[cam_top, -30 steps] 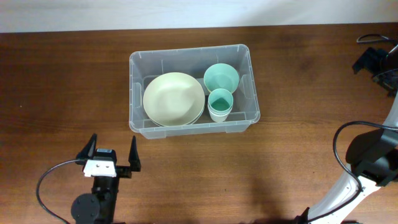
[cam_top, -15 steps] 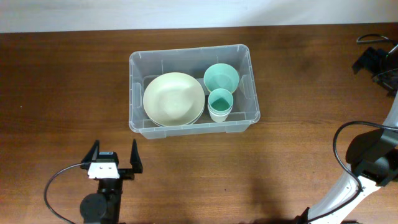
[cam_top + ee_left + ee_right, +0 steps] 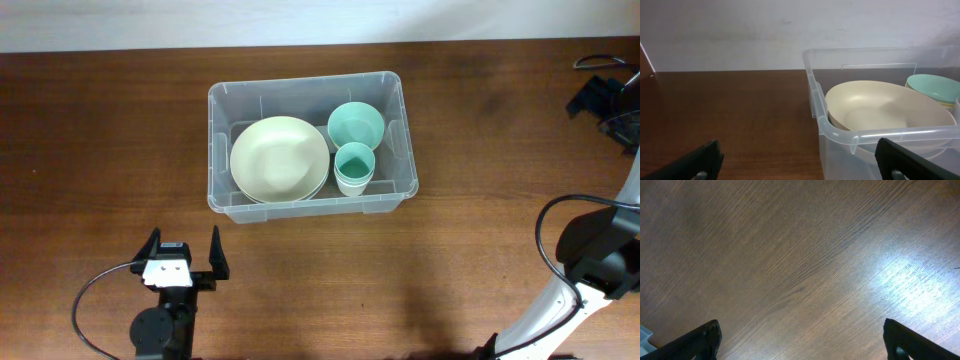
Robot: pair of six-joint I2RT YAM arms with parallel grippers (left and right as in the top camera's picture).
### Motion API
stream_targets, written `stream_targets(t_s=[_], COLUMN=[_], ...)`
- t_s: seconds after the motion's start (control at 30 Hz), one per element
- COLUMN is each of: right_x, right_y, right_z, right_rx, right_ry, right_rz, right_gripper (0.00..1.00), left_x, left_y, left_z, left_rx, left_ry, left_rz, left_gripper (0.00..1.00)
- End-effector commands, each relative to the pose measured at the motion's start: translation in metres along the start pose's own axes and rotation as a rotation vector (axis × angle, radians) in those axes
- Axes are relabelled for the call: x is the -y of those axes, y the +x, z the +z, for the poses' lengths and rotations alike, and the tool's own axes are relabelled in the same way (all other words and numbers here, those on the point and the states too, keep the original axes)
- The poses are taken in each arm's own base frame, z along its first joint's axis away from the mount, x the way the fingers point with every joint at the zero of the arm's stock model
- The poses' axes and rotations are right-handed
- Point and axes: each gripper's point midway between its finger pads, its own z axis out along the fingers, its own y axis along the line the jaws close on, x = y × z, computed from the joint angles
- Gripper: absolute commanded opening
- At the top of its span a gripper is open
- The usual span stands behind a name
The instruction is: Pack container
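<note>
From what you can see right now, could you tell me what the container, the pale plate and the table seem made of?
The container looks like clear glossy plastic: the pale plate shows through its wall. That plate seems matte cream plastic, possibly melamine; ceramic cannot be ruled out. The table appears to be dark wood or veneer, with visible grain and a soft sheen.

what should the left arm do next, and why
Probably just settle back to rest: the container already holds the cream plate, teal bowl and cup, the left gripper stands open and empty, and no loose item shows.
</note>
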Motion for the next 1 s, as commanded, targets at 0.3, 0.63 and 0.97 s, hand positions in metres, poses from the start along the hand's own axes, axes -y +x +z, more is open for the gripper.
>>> stream_targets(t_s=[0.3, 0.63, 0.97], right_x=[0.005, 0.005, -0.007], right_y=[-0.001, -0.001, 0.003], right_z=[0.002, 0.002, -0.012], right_rx=[-0.003, -0.003, 0.027], right_ry=[0.014, 0.014, -0.002], right_rz=[0.006, 0.006, -0.021], right_gripper=[0.99, 0.99, 0.99], left_x=[-0.002, -0.001, -0.002], left_y=[0.001, 0.001, 0.001], left_z=[0.000, 0.000, 0.000], left_rx=[-0.001, -0.001, -0.001], left_ry=[-0.011, -0.010, -0.011], left_rz=[-0.006, -0.006, -0.006], left_gripper=[0.99, 1.00, 0.99])
